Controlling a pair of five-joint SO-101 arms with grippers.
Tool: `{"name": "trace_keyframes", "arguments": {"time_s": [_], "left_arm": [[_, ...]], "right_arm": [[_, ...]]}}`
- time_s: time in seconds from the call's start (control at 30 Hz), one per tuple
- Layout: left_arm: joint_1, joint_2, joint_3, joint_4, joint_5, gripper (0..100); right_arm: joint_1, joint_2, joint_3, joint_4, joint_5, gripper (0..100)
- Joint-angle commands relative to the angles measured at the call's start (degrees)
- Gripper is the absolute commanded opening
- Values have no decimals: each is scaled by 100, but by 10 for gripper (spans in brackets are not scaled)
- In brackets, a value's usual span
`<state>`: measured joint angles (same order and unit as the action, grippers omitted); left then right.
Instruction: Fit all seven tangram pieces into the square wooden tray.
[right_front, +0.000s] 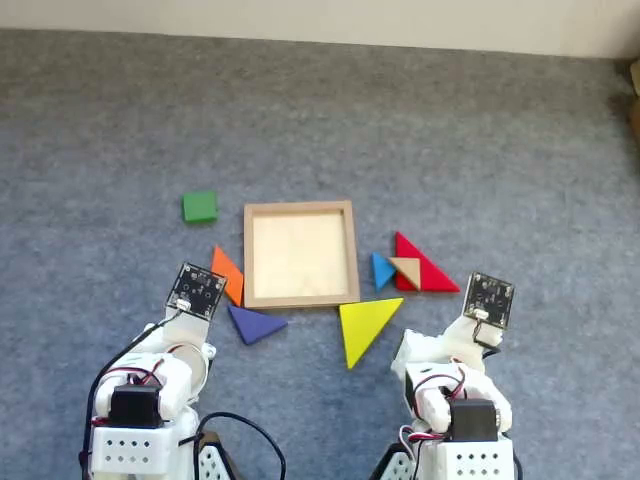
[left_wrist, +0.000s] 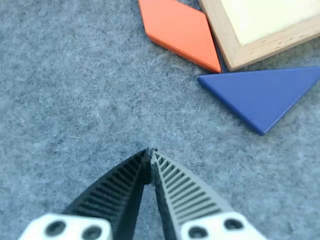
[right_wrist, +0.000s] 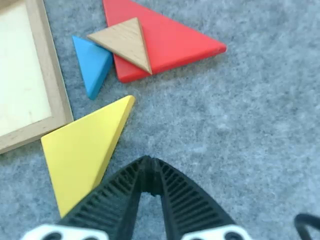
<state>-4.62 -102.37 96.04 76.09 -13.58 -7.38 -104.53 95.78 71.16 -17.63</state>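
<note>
While the tray (right_front: 300, 207) sits empty, all seven pieces (right_front: 365, 325) lie outside it (left and right jaws clenched, holding nothing).

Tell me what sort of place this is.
Likely a tabletop robot practice bench: a grey felt-like mat covers the surface, the left arm and right arm sit side by side, and a square wooden tray lies among loose tangram pieces.
</note>
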Motion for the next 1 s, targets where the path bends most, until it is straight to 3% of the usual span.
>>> {"name": "trace_keyframes", "arguments": {"time_s": [0.0,0.97], "left_arm": [[-57,-154,110,35,-62,8],[-57,-154,110,35,-62,8]], "right_arm": [[66,-57,673,48,70,4],[4,-57,673,48,70,4]]}}
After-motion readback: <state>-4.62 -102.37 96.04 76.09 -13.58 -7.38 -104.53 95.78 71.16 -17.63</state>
